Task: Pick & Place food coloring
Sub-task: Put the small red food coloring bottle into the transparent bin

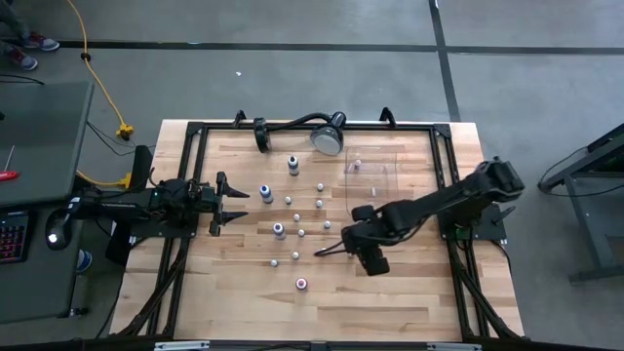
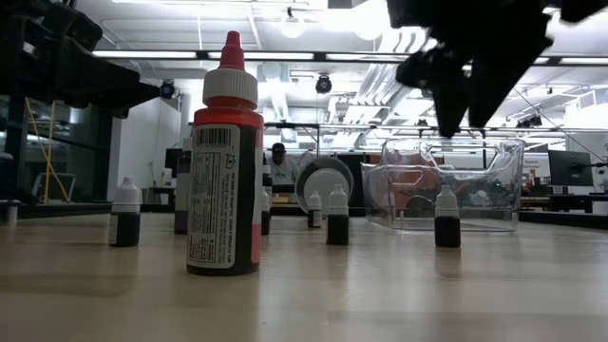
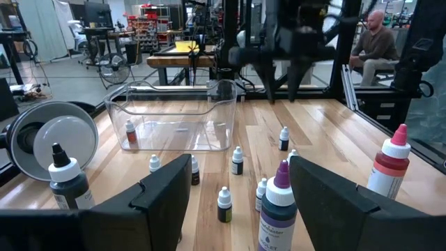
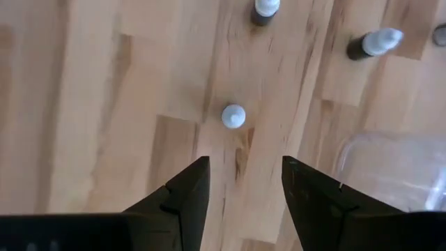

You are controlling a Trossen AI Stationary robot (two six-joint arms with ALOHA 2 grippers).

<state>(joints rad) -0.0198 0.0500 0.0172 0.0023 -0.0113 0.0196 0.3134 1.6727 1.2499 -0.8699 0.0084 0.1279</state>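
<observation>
Many small food coloring bottles (image 1: pixel 292 201) stand scattered over the middle of the wooden desk (image 1: pixel 244 312), white caps up. The high view alone shows the whole spread; one red-bodied bottle (image 1: pixel 301 284) stands apart toward the near edge. The low view shows that red bottle (image 2: pixel 224 161) large in front, label turned to the camera. The clear plastic tray (image 1: pixel 375 168) sits toward the far edge beside a round silver lamp head (image 1: pixel 328 136); the high view and the left wrist view show one bottle (image 3: pixel 130 134) inside it. The right hand (image 1: pixel 325 250) hangs above the desk's middle, jaws apart and holding nothing; its wrist view looks straight down on a white-capped bottle (image 4: pixel 233 116) between the fingertips' line. The left hand (image 1: pixel 237 207) waits near the left edge, jaws wide, holding nothing.
</observation>
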